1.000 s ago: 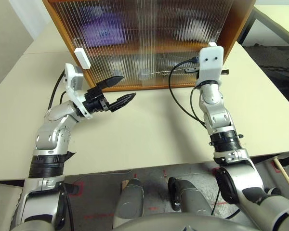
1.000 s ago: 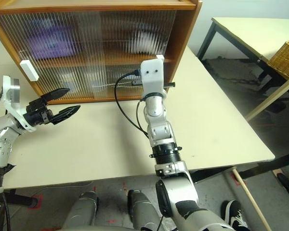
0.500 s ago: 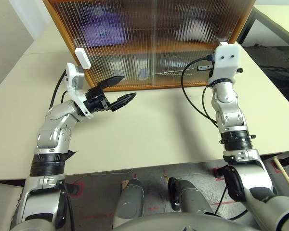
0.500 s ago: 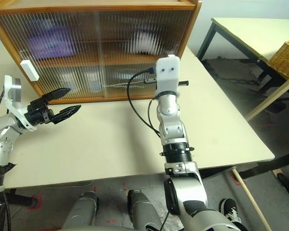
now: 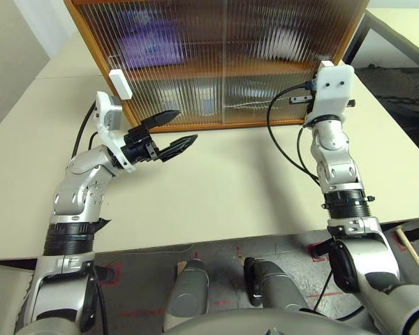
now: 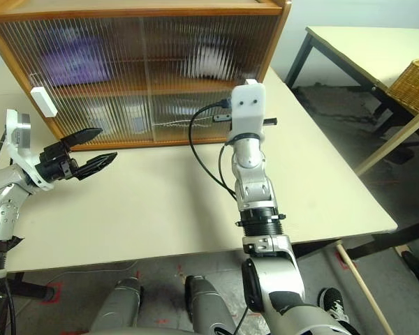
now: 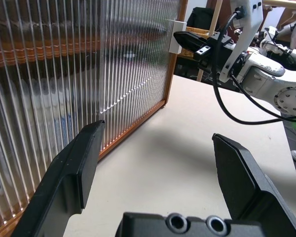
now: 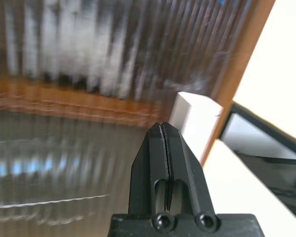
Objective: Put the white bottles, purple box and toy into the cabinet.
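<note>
With both doors shut on the cabinet, the job looks done: right gripper pinched together at its handle, left gripper spread wide, empty.

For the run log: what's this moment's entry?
cabinet: doors closed | right gripper: shut, at door handle | left gripper: open, empty

- The right gripper, fingers pressed together, has swept rightward along the cabinet front, the sliding door's white handle travelling with it.
</note>
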Tool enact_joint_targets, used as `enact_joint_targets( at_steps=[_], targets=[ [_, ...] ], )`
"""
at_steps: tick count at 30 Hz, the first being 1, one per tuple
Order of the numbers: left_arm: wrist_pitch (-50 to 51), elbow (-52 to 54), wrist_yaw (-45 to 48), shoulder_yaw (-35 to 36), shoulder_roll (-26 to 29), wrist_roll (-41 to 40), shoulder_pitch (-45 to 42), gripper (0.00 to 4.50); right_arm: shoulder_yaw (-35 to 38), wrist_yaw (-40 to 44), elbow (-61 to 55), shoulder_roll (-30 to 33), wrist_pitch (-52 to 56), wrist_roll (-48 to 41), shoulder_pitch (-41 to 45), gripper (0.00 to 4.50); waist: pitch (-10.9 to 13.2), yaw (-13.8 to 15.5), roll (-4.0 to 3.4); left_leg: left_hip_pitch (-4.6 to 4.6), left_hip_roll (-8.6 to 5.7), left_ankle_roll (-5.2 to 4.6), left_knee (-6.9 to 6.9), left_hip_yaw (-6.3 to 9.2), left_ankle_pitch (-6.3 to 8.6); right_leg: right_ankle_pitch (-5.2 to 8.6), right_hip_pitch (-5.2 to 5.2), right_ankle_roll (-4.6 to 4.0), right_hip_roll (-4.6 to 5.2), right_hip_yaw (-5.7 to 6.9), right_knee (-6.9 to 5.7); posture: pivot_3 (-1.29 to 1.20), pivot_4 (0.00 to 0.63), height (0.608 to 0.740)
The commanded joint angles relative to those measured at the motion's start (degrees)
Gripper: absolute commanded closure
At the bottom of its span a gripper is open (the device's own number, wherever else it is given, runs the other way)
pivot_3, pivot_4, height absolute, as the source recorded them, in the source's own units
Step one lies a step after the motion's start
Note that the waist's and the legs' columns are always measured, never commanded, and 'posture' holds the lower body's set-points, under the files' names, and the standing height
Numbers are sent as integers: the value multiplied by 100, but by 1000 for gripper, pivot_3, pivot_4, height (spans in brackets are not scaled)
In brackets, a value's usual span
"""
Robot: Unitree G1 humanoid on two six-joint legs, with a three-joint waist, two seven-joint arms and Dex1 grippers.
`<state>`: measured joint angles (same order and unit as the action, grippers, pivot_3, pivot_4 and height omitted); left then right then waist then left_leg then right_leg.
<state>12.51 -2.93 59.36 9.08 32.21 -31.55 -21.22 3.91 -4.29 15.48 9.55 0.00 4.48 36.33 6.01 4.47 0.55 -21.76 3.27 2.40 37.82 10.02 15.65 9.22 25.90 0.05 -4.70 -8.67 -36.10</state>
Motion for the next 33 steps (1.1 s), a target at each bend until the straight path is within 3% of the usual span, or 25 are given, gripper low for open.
enact_joint_targets(
  at_steps=[1,5,12,18,24,25,33],
  targets=[
    [-62,-72,46,-39,14,76,-50,0,-103,204,-321,-106,-78,-110,-260,4448,0,-7,0,0,1,0,0,1,0,0,0,0,-2,0,0,107,117,740],
    [-100,-79,24,-82,-50,94,-47,0,-219,246,-887,-239,24,-45,-751,4448,0,-9,0,1,2,-1,3,1,-1,0,-4,0,-4,0,3,100,117,740],
    [-142,-108,30,-24,-49,74,81,0,-168,850,-2297,164,-74,-175,-2644,4448,-3,-11,4,21,0,3,10,1,1,2,-42,7,-3,-4,23,101,117,740],
    [-311,-416,-1,190,6,92,242,0,535,1454,-1775,703,-841,-796,-3484,2439,-2,-60,4,87,-1,12,-6,2,7,0,-114,11,-6,-6,56,100,109,740],
    [-591,-679,-82,319,-52,147,395,0,891,1756,-482,936,-1770,-1038,-3297,183,-3,-118,4,88,2,57,-10,12,34,2,-121,13,-6,-2,80,118,104,740],
    [-634,-709,-103,361,-50,143,450,0,936,1825,-292,952,-1875,-1106,-3236,24,-3,-121,3,89,2,53,-10,12,31,2,-122,13,-6,-3,80,122,103,740],
    [-1535,-1496,-736,1225,-29,261,881,0,1110,2243,581,1071,-2251,-1492,-2671,24,-8,-99,-1,88,6,27,-14,13,16,12,-119,12,-15,-6,82,146,92,740]
  ],
)
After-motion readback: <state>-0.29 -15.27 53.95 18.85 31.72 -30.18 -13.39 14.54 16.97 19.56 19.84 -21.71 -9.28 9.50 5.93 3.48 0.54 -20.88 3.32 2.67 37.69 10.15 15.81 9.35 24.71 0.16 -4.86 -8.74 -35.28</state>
